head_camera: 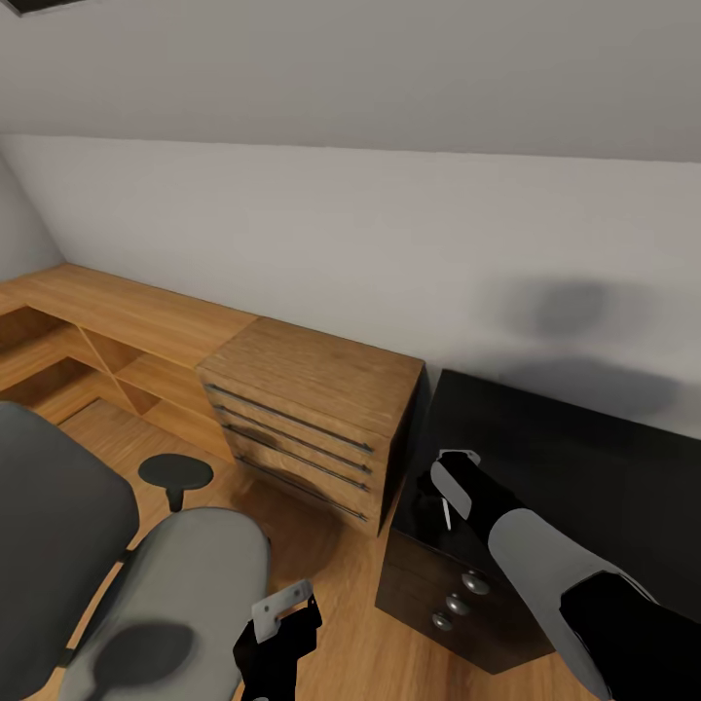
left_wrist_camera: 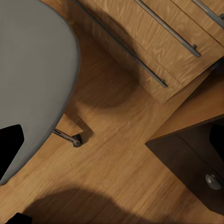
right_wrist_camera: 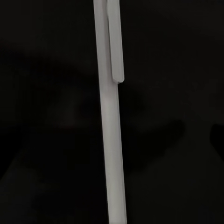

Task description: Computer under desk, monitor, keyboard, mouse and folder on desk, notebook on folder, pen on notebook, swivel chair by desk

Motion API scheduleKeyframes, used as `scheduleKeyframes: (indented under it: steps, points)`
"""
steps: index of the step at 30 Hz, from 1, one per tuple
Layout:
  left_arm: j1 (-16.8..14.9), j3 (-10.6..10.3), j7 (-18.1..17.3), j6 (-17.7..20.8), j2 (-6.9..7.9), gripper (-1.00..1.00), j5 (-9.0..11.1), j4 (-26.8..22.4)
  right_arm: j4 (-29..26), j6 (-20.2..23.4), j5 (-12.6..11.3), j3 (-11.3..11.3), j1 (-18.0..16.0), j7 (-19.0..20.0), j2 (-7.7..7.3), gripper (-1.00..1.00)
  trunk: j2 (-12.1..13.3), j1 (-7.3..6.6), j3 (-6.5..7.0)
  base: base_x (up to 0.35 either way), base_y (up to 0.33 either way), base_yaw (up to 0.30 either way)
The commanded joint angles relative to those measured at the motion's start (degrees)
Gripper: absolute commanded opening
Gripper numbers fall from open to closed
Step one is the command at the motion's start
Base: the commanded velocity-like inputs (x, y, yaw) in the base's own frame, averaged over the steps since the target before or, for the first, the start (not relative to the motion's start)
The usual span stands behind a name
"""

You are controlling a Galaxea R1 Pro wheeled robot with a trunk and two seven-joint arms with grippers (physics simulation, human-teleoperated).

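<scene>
The white pen point(right_wrist_camera: 109, 140) runs straight across the right wrist view, very close, against the glossy black desk point(head_camera: 574, 467). In the head view the pen point(head_camera: 445, 513) is a thin white line at the desk's left end, right under my right gripper point(head_camera: 450, 492). Its dark fingers blend into the dark top, so I cannot see whether they hold the pen. The swivel chair point(head_camera: 190, 574), with grey seat and back, stands at lower left. My left gripper point(head_camera: 277, 638) hangs beside the seat, over the floor, open and holding nothing; black fingertips show at both side edges of the left wrist view.
A light wood dresser point(head_camera: 312, 419) with long handles stands between the chair and the desk. The desk's black drawer unit point(head_camera: 453, 594) with round silver knobs is below my right arm. Low wooden shelving point(head_camera: 107, 341) runs along the sloped wall. A chair castor point(left_wrist_camera: 77, 140) rests on the wood floor.
</scene>
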Motion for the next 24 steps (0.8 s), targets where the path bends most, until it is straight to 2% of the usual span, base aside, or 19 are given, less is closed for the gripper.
scheduleKeyframes:
  steps: [1,6,24]
  points:
    - [-0.1,-0.1,0.4,0.4,0.05,1.00,0.1,-0.1,-0.1,0.2,-0.5,0.5,0.0,-0.5,-0.06,1.00,0.0,0.01,-0.06,0.000,0.000,0.000]
    - [-0.1,-0.2,0.4,0.5,0.05,1.00,0.1,-0.1,-0.1,0.2,-0.4,0.4,0.0,-0.5,-0.09,1.00,-2.0,1.11,-0.96,0.000,0.000,0.000]
    - [-0.1,-0.2,0.4,0.5,0.05,1.00,0.1,-0.1,-0.1,0.2,-0.4,0.4,-0.1,-0.5,-0.31,1.00,-2.0,1.11,-0.96,0.000,0.000,0.000]
